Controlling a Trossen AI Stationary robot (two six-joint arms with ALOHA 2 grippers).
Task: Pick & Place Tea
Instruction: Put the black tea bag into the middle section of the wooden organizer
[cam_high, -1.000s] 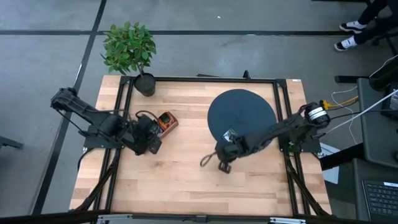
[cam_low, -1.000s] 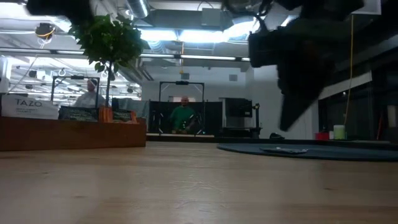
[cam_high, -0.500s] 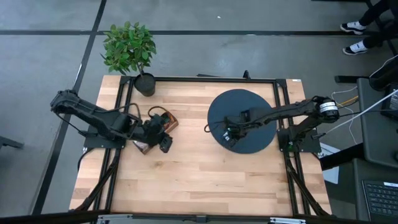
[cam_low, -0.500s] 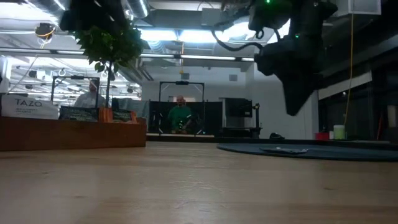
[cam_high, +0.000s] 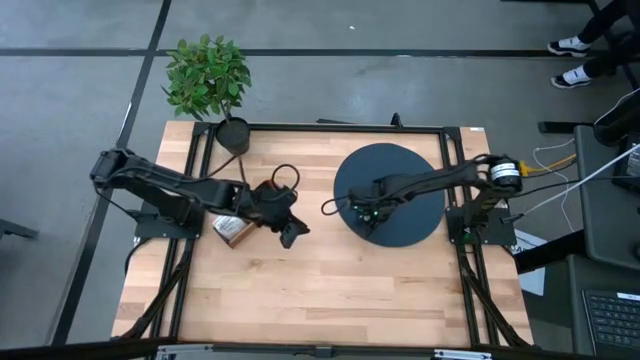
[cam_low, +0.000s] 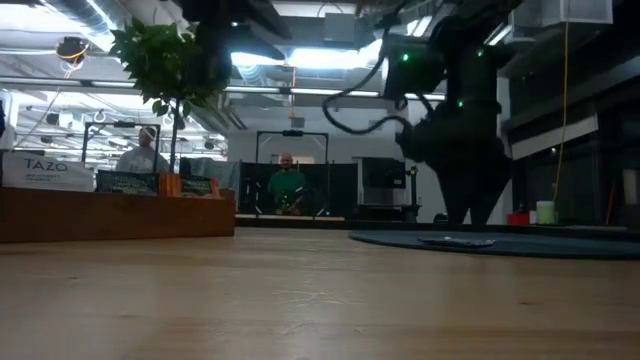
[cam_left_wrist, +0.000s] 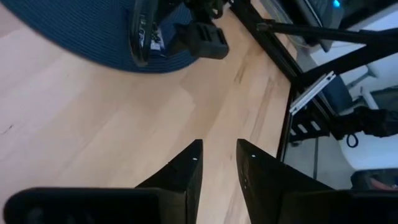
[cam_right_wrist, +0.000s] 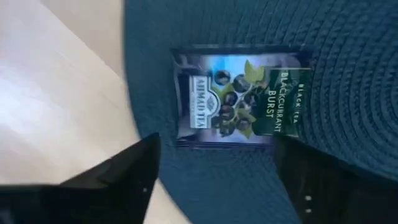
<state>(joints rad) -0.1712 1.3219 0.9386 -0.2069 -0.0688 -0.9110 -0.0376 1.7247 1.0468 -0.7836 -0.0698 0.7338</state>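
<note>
The right gripper (cam_high: 366, 212) hangs spread wide over the dark round mat (cam_high: 410, 170), its fingers (cam_right_wrist: 118, 180) straddling a dark tea sachet (cam_right_wrist: 239, 99) lying flat on the mat's edge. Only the right wrist view shows the "Blackcurrant Burst" label; in the high view the arm hides the sachet. The left gripper (cam_left_wrist: 217, 163), fingers slightly parted around nothing, hovers over bare wood beside the mat, the wooden tea box (cam_high: 228, 229) behind it.

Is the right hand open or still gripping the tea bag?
Open. The right hand has its fingers spread either side of the tea bag, which lies flat on the dark mat.
</note>
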